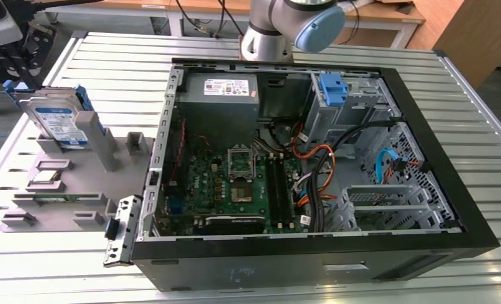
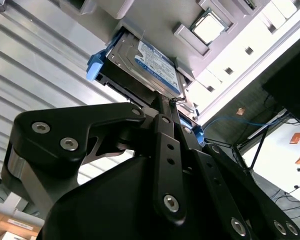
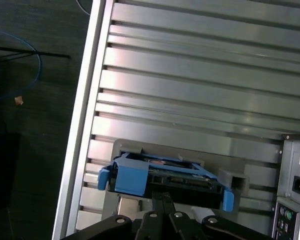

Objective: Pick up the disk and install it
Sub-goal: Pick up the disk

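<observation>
Bright even light; glare on table slats [image 3: 200, 90]; floor [image 3: 30, 150] dark; computer case [image 1: 301, 259] interior shadowed

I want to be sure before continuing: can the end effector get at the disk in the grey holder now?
Probably yes. The disk stands upright in the grey holder with its upper edge free, and in both wrist views the end effector is right at that edge, nothing between them.
</observation>
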Controlling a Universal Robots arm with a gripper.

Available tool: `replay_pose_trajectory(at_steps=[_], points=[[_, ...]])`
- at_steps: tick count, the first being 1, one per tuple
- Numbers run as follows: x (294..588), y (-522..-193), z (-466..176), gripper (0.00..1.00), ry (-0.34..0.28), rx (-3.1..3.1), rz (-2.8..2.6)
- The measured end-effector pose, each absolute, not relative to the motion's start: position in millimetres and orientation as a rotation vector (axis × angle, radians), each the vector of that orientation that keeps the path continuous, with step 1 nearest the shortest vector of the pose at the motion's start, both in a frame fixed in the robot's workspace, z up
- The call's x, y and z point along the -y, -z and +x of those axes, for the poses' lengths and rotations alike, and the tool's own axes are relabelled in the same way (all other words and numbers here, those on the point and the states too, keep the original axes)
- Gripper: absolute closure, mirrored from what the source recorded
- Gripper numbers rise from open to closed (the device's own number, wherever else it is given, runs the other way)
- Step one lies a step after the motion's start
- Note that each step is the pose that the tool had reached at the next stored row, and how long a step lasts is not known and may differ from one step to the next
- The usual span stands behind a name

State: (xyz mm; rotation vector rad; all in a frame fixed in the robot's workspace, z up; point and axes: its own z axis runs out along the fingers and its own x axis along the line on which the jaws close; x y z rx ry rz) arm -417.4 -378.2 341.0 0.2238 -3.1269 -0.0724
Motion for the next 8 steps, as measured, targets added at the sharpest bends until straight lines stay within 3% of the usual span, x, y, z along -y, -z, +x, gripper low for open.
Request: replay_pose_trajectory(at_steps=[8], points=[[378.2, -341.0, -417.4, 0.9, 0.072, 3.117, 0.317]])
